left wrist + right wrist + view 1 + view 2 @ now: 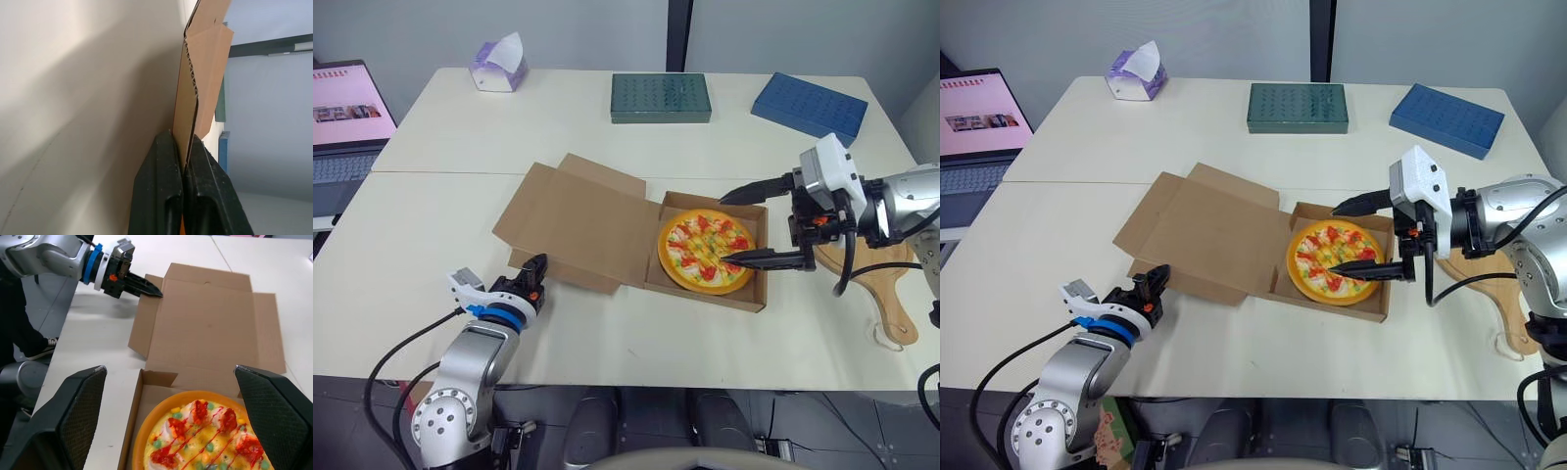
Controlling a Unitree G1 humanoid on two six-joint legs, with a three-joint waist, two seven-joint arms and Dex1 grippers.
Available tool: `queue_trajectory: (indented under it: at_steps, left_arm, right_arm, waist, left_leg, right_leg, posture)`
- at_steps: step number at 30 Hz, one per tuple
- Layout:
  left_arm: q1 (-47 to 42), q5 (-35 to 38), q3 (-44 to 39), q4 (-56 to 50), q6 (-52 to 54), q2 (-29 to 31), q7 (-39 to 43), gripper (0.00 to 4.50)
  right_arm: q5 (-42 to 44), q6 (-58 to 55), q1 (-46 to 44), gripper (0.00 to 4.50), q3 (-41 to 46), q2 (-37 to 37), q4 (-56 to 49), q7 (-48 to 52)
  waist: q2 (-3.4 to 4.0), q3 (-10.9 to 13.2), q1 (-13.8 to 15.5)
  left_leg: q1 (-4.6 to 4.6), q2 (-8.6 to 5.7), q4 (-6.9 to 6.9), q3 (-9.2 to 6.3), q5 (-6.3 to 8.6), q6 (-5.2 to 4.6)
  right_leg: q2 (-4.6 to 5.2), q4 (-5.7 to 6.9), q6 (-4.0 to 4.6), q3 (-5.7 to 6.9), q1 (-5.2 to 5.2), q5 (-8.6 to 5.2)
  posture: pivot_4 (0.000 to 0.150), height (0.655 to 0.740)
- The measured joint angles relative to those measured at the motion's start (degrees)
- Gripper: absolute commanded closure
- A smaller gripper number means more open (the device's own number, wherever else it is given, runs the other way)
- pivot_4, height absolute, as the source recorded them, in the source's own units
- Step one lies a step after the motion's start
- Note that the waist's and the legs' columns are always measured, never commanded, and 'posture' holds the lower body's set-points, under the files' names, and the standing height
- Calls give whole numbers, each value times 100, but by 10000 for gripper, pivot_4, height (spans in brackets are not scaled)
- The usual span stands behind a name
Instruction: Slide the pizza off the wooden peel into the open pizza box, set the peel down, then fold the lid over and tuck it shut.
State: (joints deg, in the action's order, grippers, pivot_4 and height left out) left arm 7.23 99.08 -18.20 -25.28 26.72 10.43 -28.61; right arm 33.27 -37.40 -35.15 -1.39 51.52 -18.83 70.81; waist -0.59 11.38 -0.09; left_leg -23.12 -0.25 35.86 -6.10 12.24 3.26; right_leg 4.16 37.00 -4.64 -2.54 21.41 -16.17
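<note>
At lower left, the left gripper (538, 265) pinches the outer edge of the flat-lying lid (582, 230), which must swing rightward over the pizza (703, 253) in the box (705, 291), where the right gripper (726, 230) hovers, its 2 fingers spread, beside the peel (879, 286).

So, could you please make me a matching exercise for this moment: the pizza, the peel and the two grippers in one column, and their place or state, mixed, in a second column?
Column 1
1. pizza
2. wooden peel
3. left gripper
4. right gripper

Column 2
A. fingers open, above the box
B. lying on the table, on the robot's right of the box
C. fingers shut on the lid flap
D. inside the box

Pairs: 1-D, 2-B, 3-C, 4-A
</note>
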Motion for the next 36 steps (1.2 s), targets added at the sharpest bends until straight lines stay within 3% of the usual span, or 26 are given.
queue_trajectory:
  at_steps: [8, 9, 12, 20, 22, 30, 36]
  left_arm:
    - [-95, -187, -2, 0, 570, 1147, 740, 44644]
    - [-127, -273, -5, 2, 681, 1377, 947, 44903]
    - [-225, -489, -37, 6, 956, 1976, 1552, 45000]
    - [-765, -994, -143, 516, 1341, 2713, 2714, 45000]
    - [-863, -1093, -162, 644, 1411, 2756, 2865, 45000]
    - [-1308, -1769, -192, 1177, 1600, 2968, 3692, 45000]
    - [-1895, -2611, -55, 1726, 1701, 3309, 4709, 45000]
  right_arm:
    - [-756, 318, -11, 0, -228, -141, 409, -582]
    - [-931, 390, -56, 1885, -281, -173, 574, -699]
    - [-1638, 739, -298, 9326, -502, -242, 1229, -1110]
    - [-3835, 2697, -1225, 39627, -1578, -662, 3561, -2061]
    - [-4185, 3108, -1386, 44389, -1787, -752, 4077, -2134]
    - [-5026, 4612, -1913, 44389, -2348, -1268, 6254, -1972]
    - [-4713, 4939, -1708, 44389, -2228, -1073, 5945, -757]
  waist:
    - [-14, 8, -3]
    - [-17, 10, -5]
    - [-17, 10, -16]
    - [-19, 12, -65]
    - [-19, 12, -99]
    - [-19, 12, -164]
    - [-19, 12, -167]
  left_leg:
    - [0, 0, -4, -1, 0, 1]
    - [0, 0, -5, 0, -1, 2]
    - [0, 0, -7, 4, -1, 2]
    - [-10, 2, -26, 7, -2, 4]
    - [-26, 2, -29, 5, -3, 4]
    - [-63, 1, -33, 0, -18, 30]
    - [-63, 2, -33, -11, -16, 26]
  right_leg:
    - [-1, 0, 14, 3, 3, -7]
    - [-1, 2, 19, 3, 6, -10]
    - [0, 0, 31, 0, 9, -17]
    - [-1, 5, 5, 0, 34, -2]
    - [-1, 6, 3, 0, 51, -1]
    - [-1, 15, 2, 5, 88, 1]
    - [-5, 22, 2, 14, 85, 1]
  posture:
    - [1500, 7279]
    - [1500, 7279]
    - [1500, 7279]
    - [1500, 7279]
    - [1500, 7279]
    - [1500, 7279]
    - [1500, 7279]
